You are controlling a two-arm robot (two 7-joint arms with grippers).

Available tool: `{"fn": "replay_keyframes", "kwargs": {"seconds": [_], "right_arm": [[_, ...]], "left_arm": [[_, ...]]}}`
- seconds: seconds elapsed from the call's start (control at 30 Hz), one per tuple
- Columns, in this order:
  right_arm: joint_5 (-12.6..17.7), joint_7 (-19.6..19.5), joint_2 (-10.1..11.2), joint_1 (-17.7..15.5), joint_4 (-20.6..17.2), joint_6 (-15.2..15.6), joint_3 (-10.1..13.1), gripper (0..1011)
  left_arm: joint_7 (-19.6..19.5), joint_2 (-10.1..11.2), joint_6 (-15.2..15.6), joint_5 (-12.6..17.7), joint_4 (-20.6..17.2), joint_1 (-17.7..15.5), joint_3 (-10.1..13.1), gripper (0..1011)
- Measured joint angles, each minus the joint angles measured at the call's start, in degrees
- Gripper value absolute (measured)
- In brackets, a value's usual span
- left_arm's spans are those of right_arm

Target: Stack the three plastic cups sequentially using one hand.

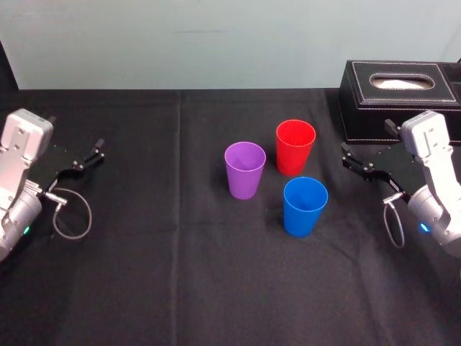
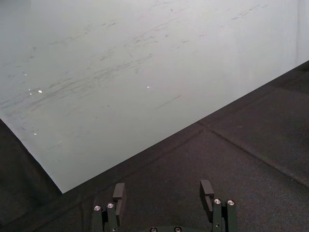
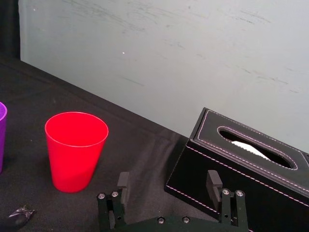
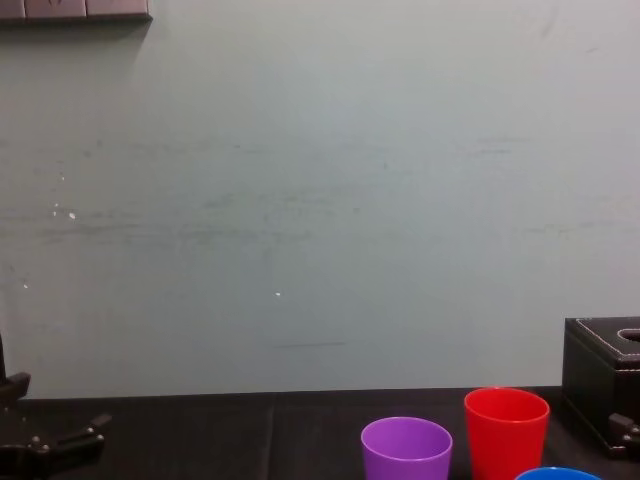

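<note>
Three plastic cups stand upright and apart near the middle of the black table: a purple cup (image 1: 245,169) on the left, a red cup (image 1: 295,146) behind and right of it, a blue cup (image 1: 305,206) nearest me. The purple cup (image 4: 406,449) and red cup (image 4: 506,430) also rise at the chest view's lower edge, the blue cup's rim (image 4: 556,473) just showing. The right wrist view has the red cup (image 3: 76,150) ahead. My right gripper (image 1: 353,163) hovers open to the right of the cups, empty (image 3: 169,182). My left gripper (image 1: 92,153) hovers open at the far left (image 2: 163,191).
A black stitched tissue box (image 1: 400,97) sits at the back right, just behind my right gripper, also seen close up (image 3: 241,166). A pale wall (image 4: 320,200) rises behind the table's far edge. Grey cable loops hang by each wrist.
</note>
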Motion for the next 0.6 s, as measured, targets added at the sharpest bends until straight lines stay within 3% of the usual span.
{"fn": "replay_keyframes", "kwargs": {"seconds": [0.6], "right_arm": [[0.0, 0.0, 0.0, 0.0, 0.0, 0.0, 0.0, 1003]], "left_arm": [[0.0, 0.0, 0.0, 0.0, 0.0, 0.0, 0.0, 1005]]}}
